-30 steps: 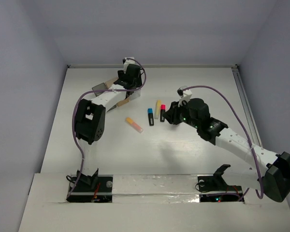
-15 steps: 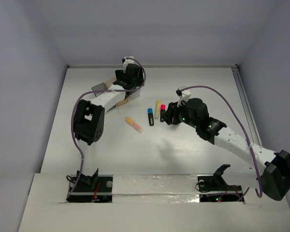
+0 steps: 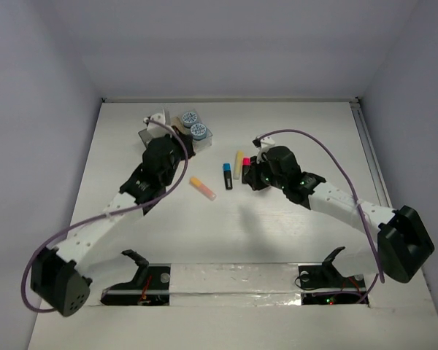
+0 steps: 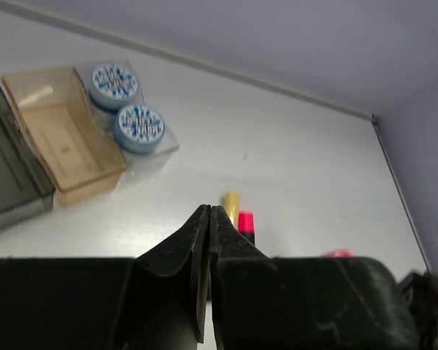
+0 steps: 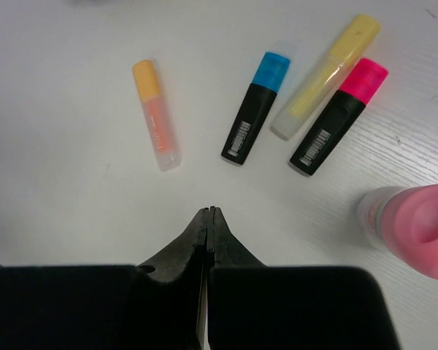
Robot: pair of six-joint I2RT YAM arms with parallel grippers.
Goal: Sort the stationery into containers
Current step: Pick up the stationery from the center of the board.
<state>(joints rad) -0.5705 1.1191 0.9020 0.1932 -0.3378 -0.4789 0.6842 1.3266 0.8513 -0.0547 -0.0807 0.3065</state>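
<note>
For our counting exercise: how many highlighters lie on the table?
4, loose on the table, left to right: orange highlighter, blue-capped highlighter, yellow highlighter, pink-capped highlighter. None seems hidden.

Lab: bare white table (image 3: 292,240), plain walls (image 3: 233,44)

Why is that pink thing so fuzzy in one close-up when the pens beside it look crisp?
Right wrist view: the pink bottle blurs at the frame's edge, probably standing nearer the lens, while the blue-black highlighter lying flat is sharp, barcode included; left wrist view: the left gripper is a dark, underexposed mass; top external view: soft even light, faint shadows.
</note>
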